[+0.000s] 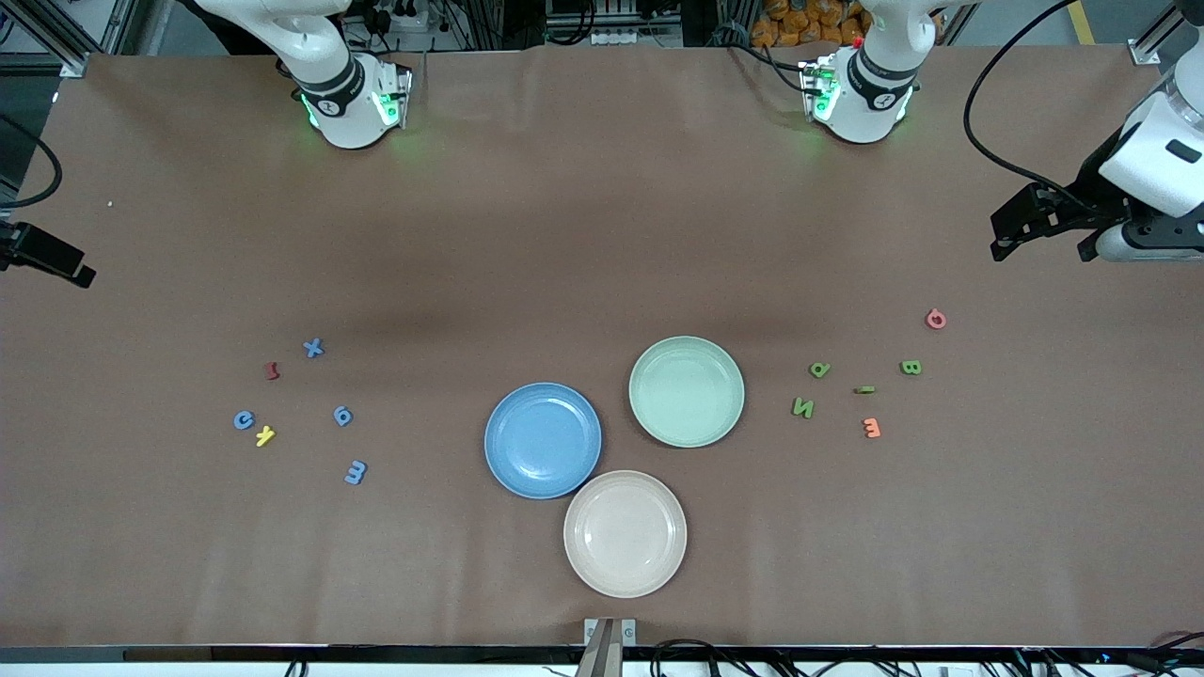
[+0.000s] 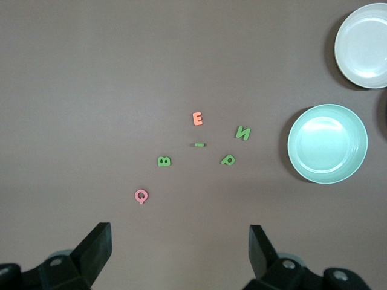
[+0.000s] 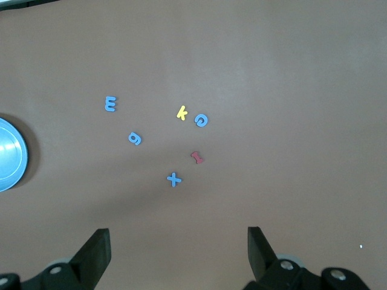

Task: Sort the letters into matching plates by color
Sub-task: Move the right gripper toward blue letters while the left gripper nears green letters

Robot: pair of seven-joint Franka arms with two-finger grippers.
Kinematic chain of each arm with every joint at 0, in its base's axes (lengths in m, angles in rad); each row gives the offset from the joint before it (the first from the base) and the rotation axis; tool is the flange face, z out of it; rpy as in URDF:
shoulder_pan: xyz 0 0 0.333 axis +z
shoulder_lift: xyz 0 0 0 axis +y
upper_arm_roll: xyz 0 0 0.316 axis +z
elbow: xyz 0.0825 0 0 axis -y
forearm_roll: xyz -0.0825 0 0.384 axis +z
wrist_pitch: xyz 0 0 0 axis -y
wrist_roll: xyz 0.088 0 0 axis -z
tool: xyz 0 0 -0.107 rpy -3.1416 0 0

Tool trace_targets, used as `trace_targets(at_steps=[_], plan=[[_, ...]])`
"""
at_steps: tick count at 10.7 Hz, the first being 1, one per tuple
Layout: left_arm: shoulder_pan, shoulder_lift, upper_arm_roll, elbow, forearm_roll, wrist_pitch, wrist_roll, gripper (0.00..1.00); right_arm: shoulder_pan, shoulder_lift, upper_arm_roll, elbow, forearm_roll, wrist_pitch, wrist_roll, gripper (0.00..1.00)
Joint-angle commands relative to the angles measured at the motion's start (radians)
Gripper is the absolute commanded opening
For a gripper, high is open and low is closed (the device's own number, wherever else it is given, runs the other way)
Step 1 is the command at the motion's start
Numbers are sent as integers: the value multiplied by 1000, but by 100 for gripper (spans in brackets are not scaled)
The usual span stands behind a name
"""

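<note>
Both claws, left claw (image 2: 179, 251) and right claw (image 3: 178, 251), hung open and empty above the table (image 1: 602, 235), blue letters (image 1: 342, 416) and green letters (image 1: 802, 407) unsorted beside empty plates (image 1: 543, 439); neighbouring odd-coloured letters risked mistaken pickup.

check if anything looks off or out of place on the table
One thing stands out: the green letter I, among the green letters toward the left arm's end, looks like a thin sliver, so it may be standing on edge rather than lying flat. All three plates are empty and upright; nothing looks spilled or damaged.
</note>
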Motion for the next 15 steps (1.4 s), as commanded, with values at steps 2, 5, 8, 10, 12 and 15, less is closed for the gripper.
trace_targets(at_steps=[2, 5, 8, 10, 12, 15], plan=[[-1, 22, -4, -16, -14, 2, 19, 100, 9, -2, 3, -1, -12, -10, -9, 100], [-4, 27, -9, -132, -19, 144, 18, 100, 9, -2, 3, -1, -12, -10, -9, 100], [-16, 57, -13, -284, -19, 339, 13, 100, 6, 11, 3, -74, -10, 74, -6, 100], [-14, 134, -13, -281, -25, 353, 1, 100, 5, 11, 4, -166, -7, 185, 6, 100], [-11, 198, -12, -281, -36, 387, -33, 100, 8, 12, 4, -256, 8, 284, 14, 100], [-10, 292, -6, -284, -15, 457, -46, 98, 8, 9, 4, -416, 88, 444, 17, 100]])
